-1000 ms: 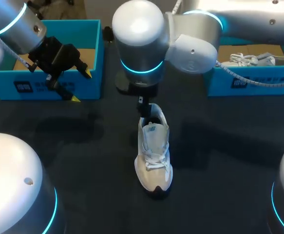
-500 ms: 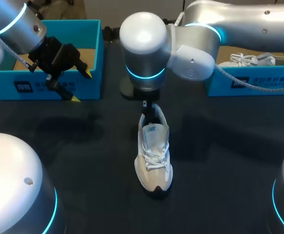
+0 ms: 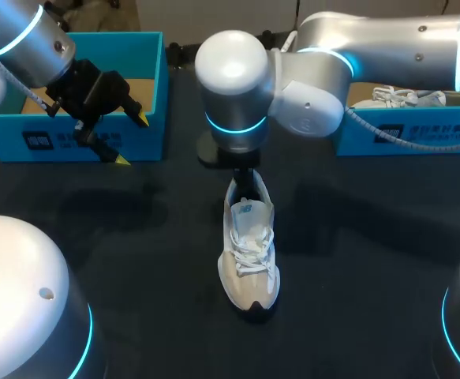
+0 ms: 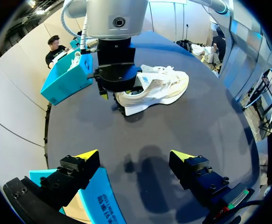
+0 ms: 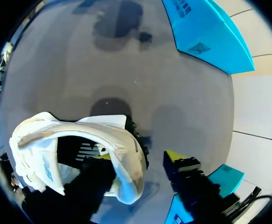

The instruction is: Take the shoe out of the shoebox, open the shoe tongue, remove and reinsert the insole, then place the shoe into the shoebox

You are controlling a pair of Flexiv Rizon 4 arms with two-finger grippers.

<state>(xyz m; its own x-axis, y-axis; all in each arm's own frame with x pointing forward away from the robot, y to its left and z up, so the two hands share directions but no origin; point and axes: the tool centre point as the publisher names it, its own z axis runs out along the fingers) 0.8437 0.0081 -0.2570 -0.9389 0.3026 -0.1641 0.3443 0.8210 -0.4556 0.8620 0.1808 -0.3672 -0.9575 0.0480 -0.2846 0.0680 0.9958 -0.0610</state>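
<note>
Dark table (image 3: 135, 237), shoe (image 3: 249, 253) at right pincer (image 5: 140, 158)

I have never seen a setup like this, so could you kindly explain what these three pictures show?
It is a two-armed robot; each arm ends in a two-fingered gripper with yellow tips. One picture looks down from above and behind the robot. The two round ones come from cameras on the wrists. On the dark table are a white lace-up sneaker, a turquoise cardboard shoebox at left and a second turquoise shoebox at right. The left gripper hangs open by the first box, holding nothing. The right gripper is closing, one finger inside the sneaker's heel, the other outside.
</note>
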